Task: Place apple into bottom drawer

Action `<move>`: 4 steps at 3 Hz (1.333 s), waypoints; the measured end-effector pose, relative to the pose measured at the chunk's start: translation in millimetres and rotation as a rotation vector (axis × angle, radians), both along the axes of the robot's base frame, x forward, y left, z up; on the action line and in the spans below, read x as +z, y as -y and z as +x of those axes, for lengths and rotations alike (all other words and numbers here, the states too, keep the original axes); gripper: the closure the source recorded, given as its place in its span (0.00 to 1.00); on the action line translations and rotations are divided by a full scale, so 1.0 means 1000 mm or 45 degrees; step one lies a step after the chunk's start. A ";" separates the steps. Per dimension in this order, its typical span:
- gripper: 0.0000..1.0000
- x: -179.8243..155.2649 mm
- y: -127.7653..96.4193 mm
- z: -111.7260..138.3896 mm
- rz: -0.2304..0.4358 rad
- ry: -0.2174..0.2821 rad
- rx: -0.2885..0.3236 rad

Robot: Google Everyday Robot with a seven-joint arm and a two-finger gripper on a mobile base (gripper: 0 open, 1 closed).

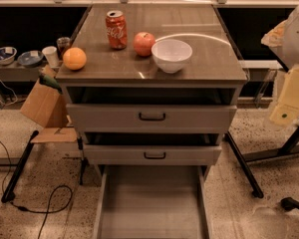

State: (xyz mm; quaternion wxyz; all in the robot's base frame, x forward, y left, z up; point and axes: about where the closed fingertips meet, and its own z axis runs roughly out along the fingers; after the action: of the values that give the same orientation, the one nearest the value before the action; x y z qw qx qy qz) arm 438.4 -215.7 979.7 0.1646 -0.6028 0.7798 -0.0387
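The apple (144, 43), red with a paler patch, sits on the brown cabinet top (204, 29), between a red soda can (116, 29) and a white bowl (171, 55). The bottom drawer (152, 203) is pulled fully out toward me; its flat grey floor is bare. My gripper is open and empty at the right, so nothing holds the apple.
An orange (74, 59) lies at the top's front left corner. The two upper drawers (152, 116) (154, 155) with black handles stand slightly ajar. A cardboard box (44, 103) leans at the left. Black stand legs (244, 166) and my white and yellow gripper (291, 83) are at the right. A cable (50, 203) lies on the floor.
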 end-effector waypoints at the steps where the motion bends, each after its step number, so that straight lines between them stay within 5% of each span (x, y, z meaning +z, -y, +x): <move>1: 0.00 0.001 -0.001 0.000 0.002 0.004 0.000; 2: 0.00 0.009 -0.023 0.012 0.055 0.020 0.004; 3: 0.00 0.022 -0.068 0.038 0.127 0.040 0.005; 4: 0.00 0.032 -0.117 0.083 0.249 0.055 -0.095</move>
State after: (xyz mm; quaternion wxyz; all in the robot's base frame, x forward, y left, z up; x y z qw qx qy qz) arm 521.2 -98.7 1011.7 0.2381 -0.5533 0.7980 0.0186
